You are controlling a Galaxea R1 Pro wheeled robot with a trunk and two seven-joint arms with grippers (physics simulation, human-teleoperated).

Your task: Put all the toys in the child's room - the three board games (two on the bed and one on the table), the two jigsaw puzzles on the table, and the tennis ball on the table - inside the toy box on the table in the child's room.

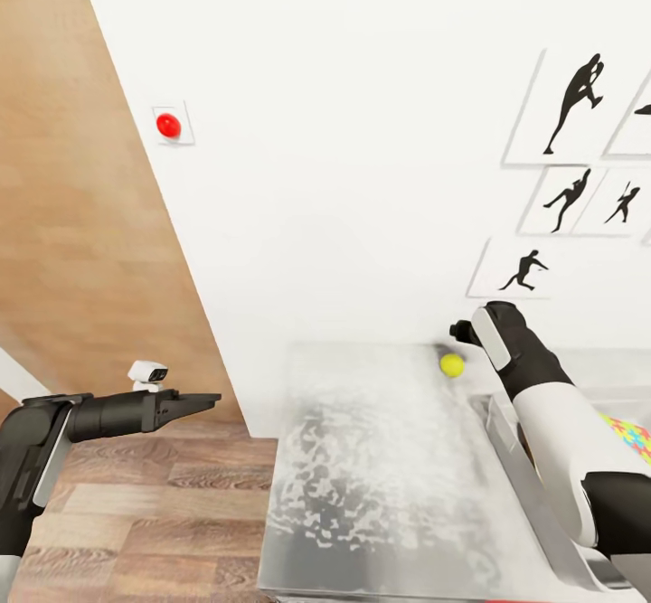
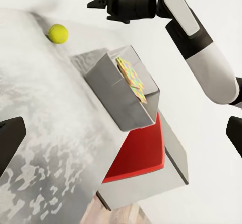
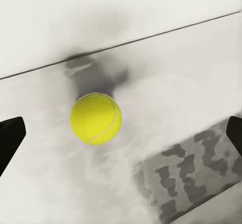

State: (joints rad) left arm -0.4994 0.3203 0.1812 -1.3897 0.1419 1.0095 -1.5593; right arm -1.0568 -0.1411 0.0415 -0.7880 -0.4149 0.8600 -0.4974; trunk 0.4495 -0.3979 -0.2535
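A jigsaw puzzle (image 2: 132, 78) already lies in the toy box (image 2: 118, 95); the tennis ball (image 1: 451, 365), right of centre, waits before the right gripper (image 2: 108, 7), jaws apart

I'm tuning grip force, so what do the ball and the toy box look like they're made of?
Ball: yellow-green, matte and seamed, probably felt over rubber. Toy box: plain grey with flat, smooth walls, likely rigid plastic, though painted board can't be ruled out.

Tennis ball (image 1: 451, 365) on table (image 1: 362, 458), right hand (image 1: 463, 332) beside.
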